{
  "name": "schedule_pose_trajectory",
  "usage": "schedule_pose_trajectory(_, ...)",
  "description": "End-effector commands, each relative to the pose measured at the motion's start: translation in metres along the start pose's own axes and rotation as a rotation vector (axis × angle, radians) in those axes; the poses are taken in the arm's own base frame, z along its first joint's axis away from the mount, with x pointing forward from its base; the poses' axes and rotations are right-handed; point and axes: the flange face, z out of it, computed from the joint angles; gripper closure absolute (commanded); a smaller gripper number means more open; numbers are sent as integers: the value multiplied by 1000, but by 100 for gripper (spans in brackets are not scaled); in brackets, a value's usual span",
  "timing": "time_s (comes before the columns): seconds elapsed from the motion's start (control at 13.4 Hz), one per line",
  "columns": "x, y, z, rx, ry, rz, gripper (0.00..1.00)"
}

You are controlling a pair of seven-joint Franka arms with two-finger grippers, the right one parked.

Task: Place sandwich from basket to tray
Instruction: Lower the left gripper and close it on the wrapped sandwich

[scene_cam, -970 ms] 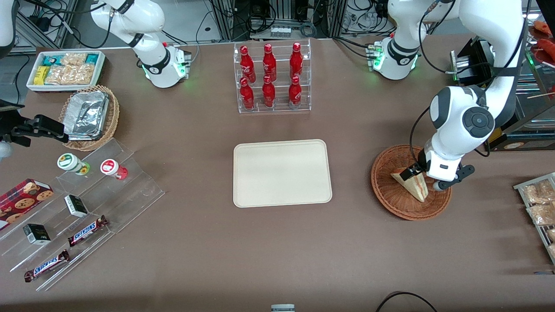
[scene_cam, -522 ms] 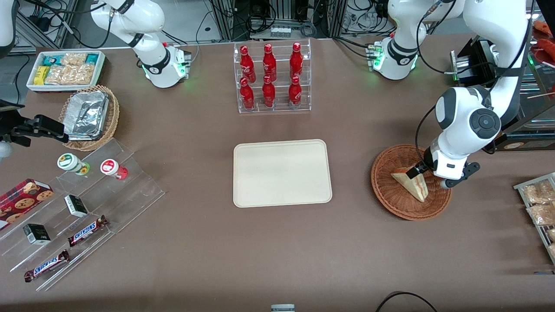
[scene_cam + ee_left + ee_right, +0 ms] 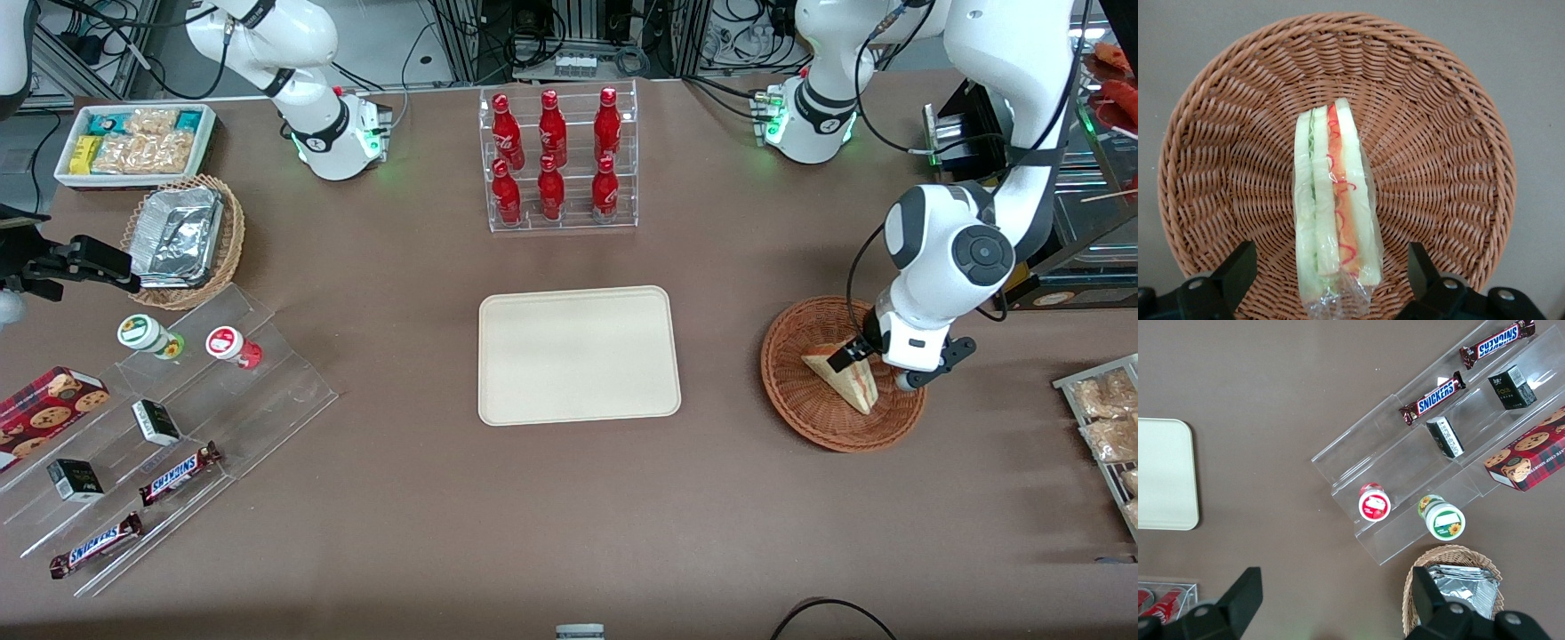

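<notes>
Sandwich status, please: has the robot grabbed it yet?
Gripper open, straddling sandwich, not gripped. Sandwich on edge in basket. Tray bare, nothing between basket and tray.

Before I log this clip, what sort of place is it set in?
Likely a lab mock-up of a snack shop: a clear rack of red bottles, Snickers bars on clear steps, cables past the table. The gripper hangs open over the sandwich in the basket; the tray holds nothing.
</notes>
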Motion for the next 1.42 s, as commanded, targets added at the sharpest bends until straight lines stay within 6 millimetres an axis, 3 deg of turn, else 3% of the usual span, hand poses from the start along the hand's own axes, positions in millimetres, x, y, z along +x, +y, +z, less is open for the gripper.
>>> schedule_pose_trajectory(0.0,-4,1,7,4,10,-9,0)
schedule_pose_trajectory(0.15,-4,3,10,1,12,-9,0)
schedule_pose_trajectory(0.22,-3,3,12,-7,20,-16,5)
schedule_pose_trajectory(0.3,-4,3,15,-6,19,-45,27)
schedule_pose_trajectory(0.37,-7,8,12,-9,22,-58,67)
schedule_pose_trajectory(0.45,-10,12,12,-8,21,-59,97)
schedule_pose_trajectory(0.75,-9,14,7,-10,24,-55,100)
schedule_pose_trajectory(0.97,-9,14,-11,-1,17,-43,100)
schedule_pose_trajectory(1.12,-7,17,-49,19,4,-27,100)
schedule_pose_trajectory(1.19,-6,23,-79,39,-17,-18,100)
schedule_pose_trajectory(1.34,-9,59,-145,82,-63,28,100)
